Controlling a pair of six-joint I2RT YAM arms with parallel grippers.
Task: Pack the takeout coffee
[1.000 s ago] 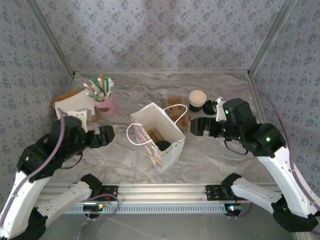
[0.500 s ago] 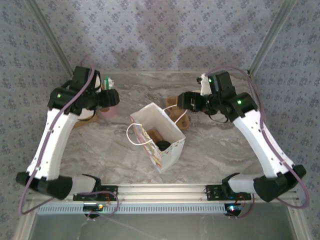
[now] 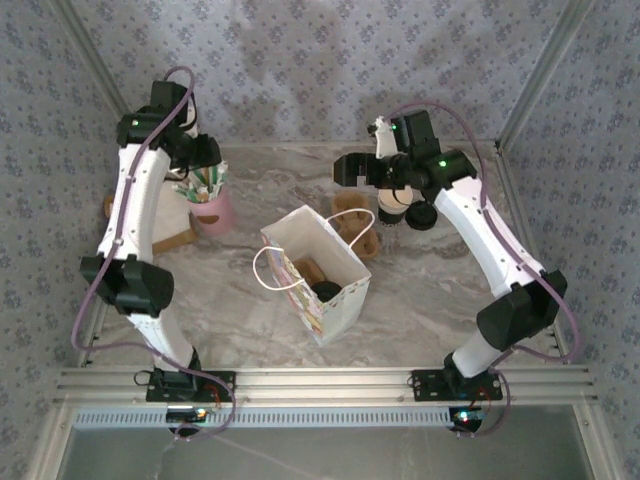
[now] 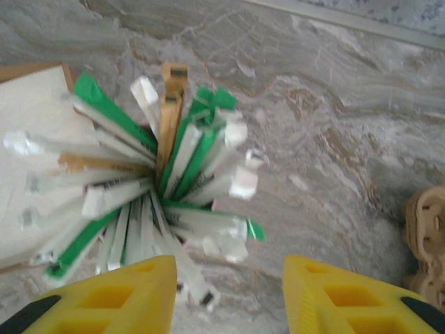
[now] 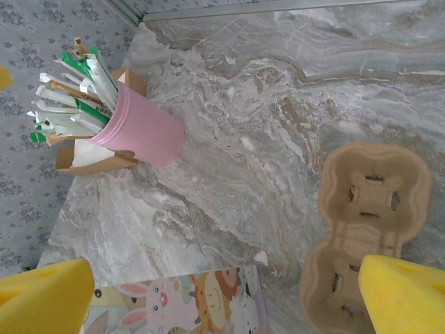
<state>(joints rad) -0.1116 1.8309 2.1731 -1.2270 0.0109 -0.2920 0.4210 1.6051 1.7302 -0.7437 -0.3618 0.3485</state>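
Left end effector hovers, fingers apart, over the pink cup of sticks far-left of the white bag. My right end effector, spread wide, hangs beyond that bag. The takeout coffee stands far-right of the bag on the table.

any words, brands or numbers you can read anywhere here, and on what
No text can be read in these pictures.
stick packets in the pink cup: small dark print on some wrappers, too blurred to read.
white bag: cartoon animals printed on its side, with no words or numbers showing.
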